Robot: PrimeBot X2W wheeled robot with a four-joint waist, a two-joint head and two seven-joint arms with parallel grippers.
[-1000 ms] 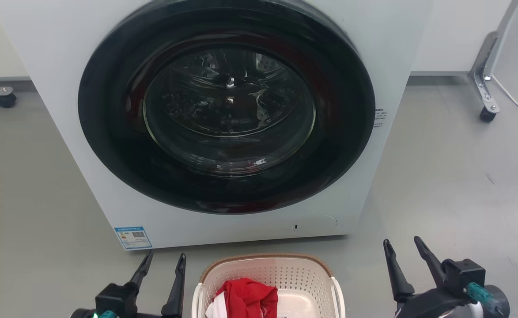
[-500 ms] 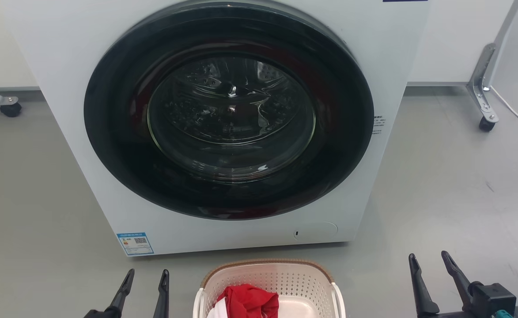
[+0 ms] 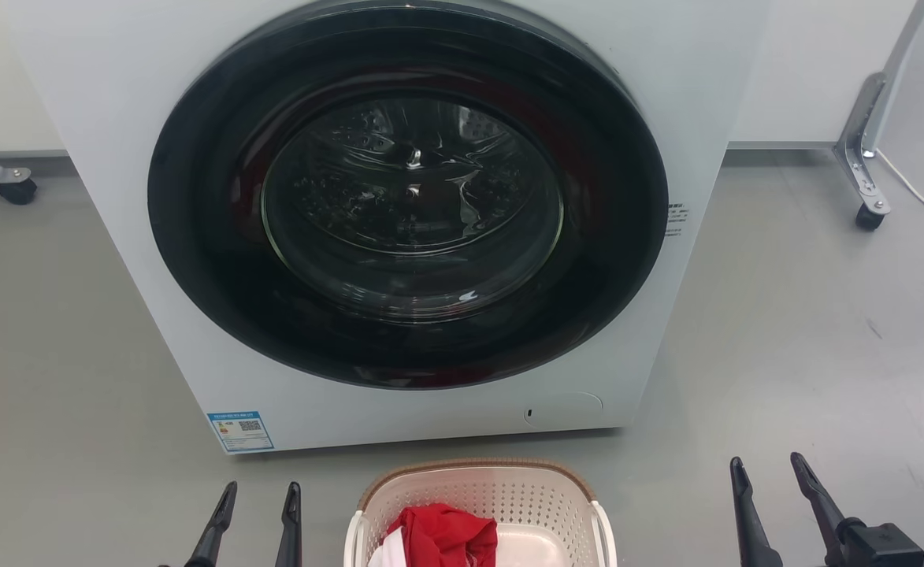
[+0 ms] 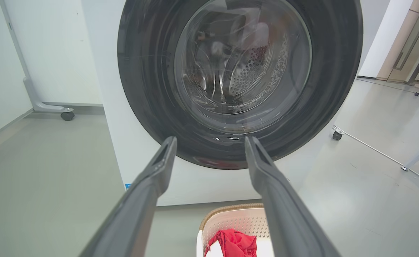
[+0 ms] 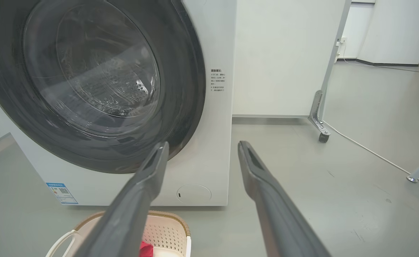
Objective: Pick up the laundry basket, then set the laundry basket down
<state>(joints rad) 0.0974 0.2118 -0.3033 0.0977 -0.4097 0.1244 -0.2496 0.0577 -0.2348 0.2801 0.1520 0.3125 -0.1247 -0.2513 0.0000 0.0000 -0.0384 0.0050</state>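
The cream-white perforated plastic laundry basket (image 3: 493,494) sits near the white washing machine (image 3: 107,118). Across bare grey floor (image 3: 784,315), the left gripper (image 3: 263,488) and right gripper (image 3: 767,461) flank it, both spread and empty.

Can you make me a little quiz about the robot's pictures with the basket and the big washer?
1. True or false: the laundry basket stands on the floor in front of the washing machine.
2. What colour is the cloth in the laundry basket? A blue, B red, C green.
3. Fill the gap: the left end effector and the right end effector are both ____, one on each side of the basket, holding nothing.

Key: 1 true. 2 B. 3 open.
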